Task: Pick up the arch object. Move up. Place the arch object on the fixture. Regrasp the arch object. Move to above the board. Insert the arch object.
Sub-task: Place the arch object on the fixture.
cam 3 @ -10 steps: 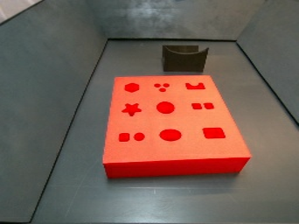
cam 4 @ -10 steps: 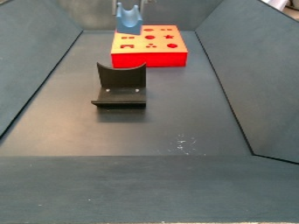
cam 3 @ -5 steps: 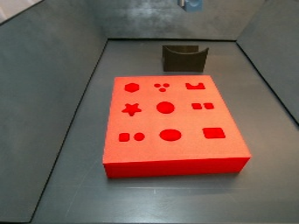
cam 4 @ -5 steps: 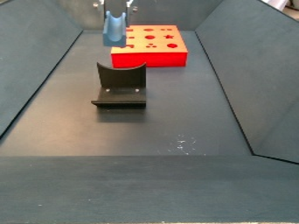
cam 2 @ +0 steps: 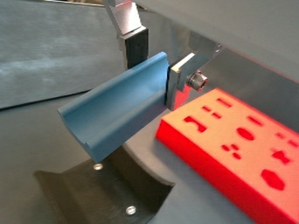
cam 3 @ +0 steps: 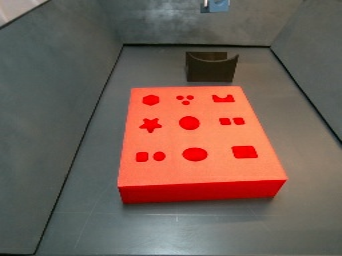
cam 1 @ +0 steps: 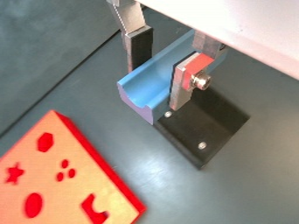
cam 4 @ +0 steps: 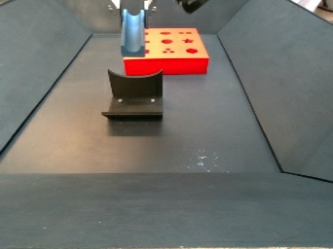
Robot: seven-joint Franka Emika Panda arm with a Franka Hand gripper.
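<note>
The arch is held off the tabletop, pinched between the jaws of the gripper, as both wrist views show. In a side view the arch hangs upright above the fixture, clear of it. The board lies just beyond the fixture, apart from both.

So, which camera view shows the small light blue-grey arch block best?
A wrist view: the arch block is near its middle, its notched face visible, clamped in the gripper. A side view shows it upright above the dark fixture; another catches only a sliver.
</note>
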